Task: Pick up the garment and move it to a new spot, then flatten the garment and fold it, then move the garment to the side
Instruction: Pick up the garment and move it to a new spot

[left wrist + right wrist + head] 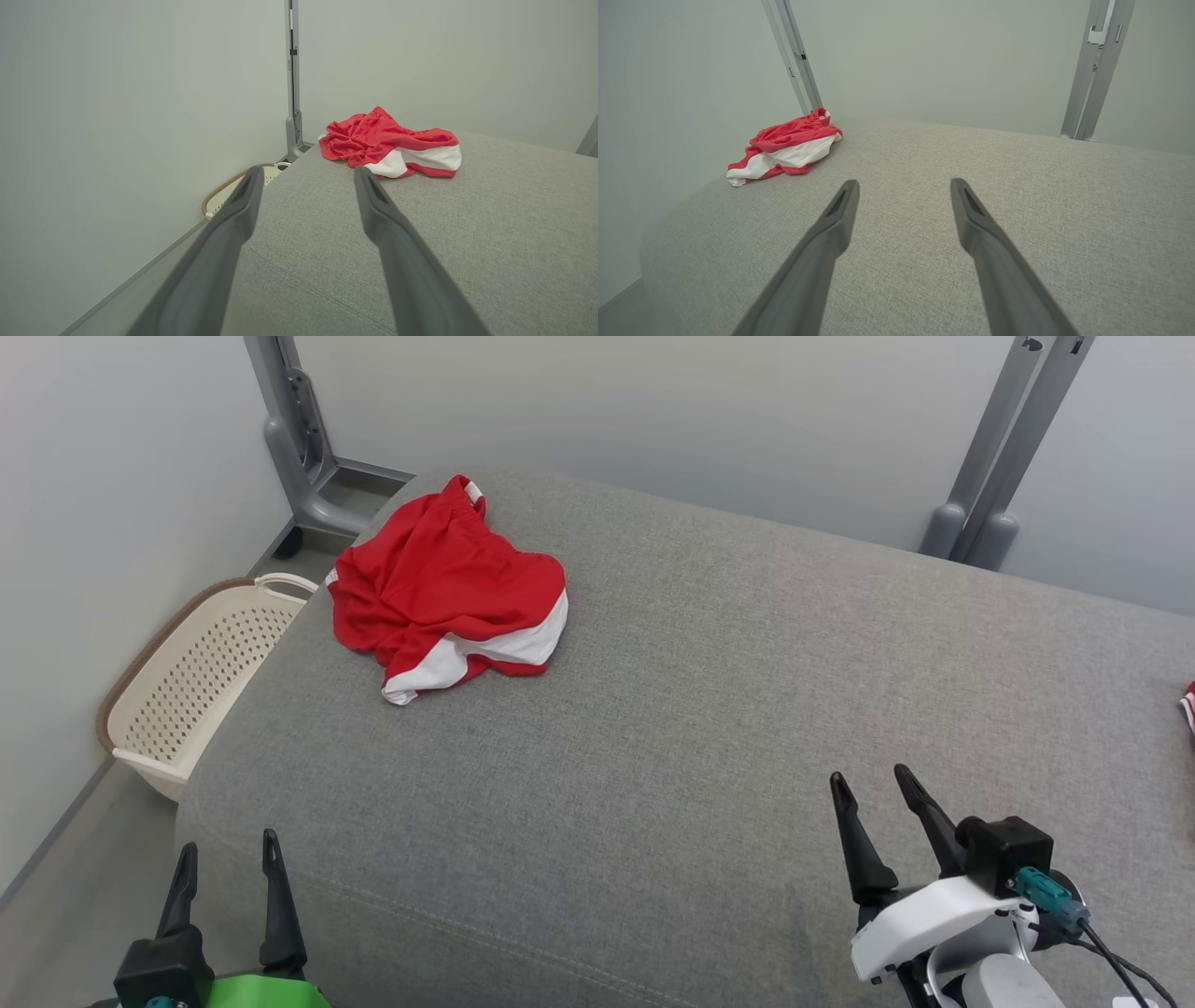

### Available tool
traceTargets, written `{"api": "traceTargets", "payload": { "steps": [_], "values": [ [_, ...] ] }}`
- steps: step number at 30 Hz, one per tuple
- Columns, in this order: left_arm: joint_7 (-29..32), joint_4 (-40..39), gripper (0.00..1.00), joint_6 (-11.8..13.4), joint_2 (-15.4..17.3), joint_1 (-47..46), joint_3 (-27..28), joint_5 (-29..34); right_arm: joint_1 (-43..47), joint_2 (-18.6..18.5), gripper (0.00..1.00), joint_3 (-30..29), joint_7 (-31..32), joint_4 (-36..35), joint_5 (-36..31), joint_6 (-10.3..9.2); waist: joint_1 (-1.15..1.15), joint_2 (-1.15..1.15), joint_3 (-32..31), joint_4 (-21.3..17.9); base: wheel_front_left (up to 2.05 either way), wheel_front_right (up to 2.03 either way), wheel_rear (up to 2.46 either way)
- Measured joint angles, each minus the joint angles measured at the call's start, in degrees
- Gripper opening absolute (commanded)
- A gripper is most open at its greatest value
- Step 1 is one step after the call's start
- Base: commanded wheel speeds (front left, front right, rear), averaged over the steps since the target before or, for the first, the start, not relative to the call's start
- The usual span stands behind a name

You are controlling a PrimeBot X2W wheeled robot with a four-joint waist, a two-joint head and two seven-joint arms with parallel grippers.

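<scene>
Evidently at the pickup step, the left gripper (229,845) and right gripper (871,777) stand empty, jaws apart, probably needing a far-left reach to the crumpled red-and-white fabric garment (439,579).

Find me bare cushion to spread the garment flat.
Bare: the middle of the cushion, from the red garment across to the right gripper, and the near strip over to the left gripper. Crowded: the far left corner, where the garment lies by the basket, and the right edge, with a red scrap.
</scene>
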Motion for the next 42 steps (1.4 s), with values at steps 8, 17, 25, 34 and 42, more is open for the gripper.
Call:
{"api": "traceTargets", "payload": {
  "steps": [8,17,25,34,42],
  "values": [
    [0.0,-0.5,1.00,-0.3,0.4,-2.3,-0.7,-0.5,-1.0,0.0,1.00,0.1,0.0,0.2,-0.4,0.00,0.00,0.00,1.2,-1.4,0.00,0.00,0.00],
    [1.7,-0.1,1.00,-2.8,3.5,-15.9,-2.9,0.0,-2.7,0.0,1.00,0.2,0.8,-0.5,-1.6,0.00,0.00,0.00,3.9,-3.3,0.00,0.00,0.00],
    [4.3,7.9,1.00,-5.6,6.9,-30.4,-3.2,-1.4,-5.8,0.0,1.00,2.0,1.7,-2.0,-2.2,0.00,0.00,0.00,7.2,-6.5,0.00,0.00,0.00],
    [5.3,18.8,1.00,-6.9,10.0,-43.4,-1.5,-5.1,-9.9,0.0,1.00,3.7,1.8,-4.2,-2.2,0.00,0.00,0.00,11.6,-10.7,0.00,0.00,0.00],
    [7.5,32.9,1.00,-7.9,14.4,-53.1,-1.3,-7.0,-12.4,0.0,1.00,4.5,1.5,-4.9,-1.8,0.00,0.01,0.00,15.7,-15.8,0.00,0.00,0.00]
  ]
}}
